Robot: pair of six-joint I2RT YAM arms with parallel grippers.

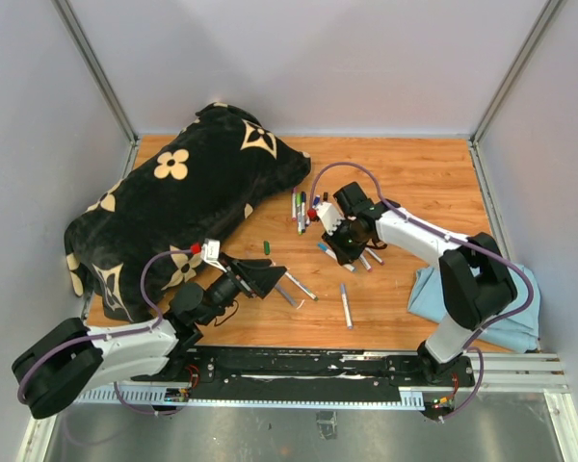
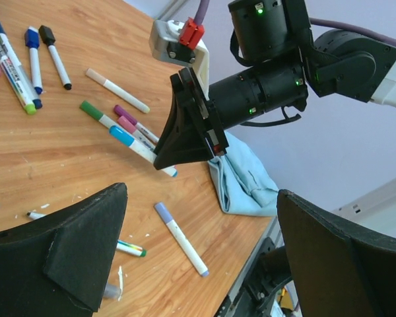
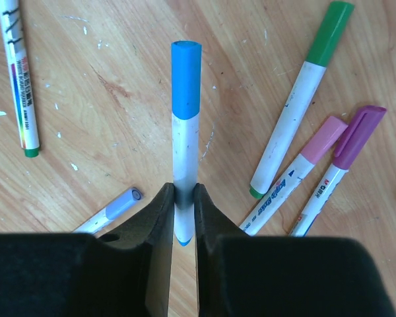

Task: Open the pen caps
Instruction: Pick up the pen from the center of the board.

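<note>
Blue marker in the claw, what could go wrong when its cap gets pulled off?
1. The right claw pinches the blue marker low on its barrel, far from the blue cap, so a tug might tilt it or slide it out.
2. The left claw is open and apart from it; reaching over, it might knock the green marker lying close by.

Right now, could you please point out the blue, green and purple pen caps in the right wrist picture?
Blue cap (image 3: 186, 79), right wrist view, middle of the cap.
Green cap (image 3: 330, 32), right wrist view, middle of the cap.
Purple cap (image 3: 358, 137), right wrist view, middle of the cap.
</note>
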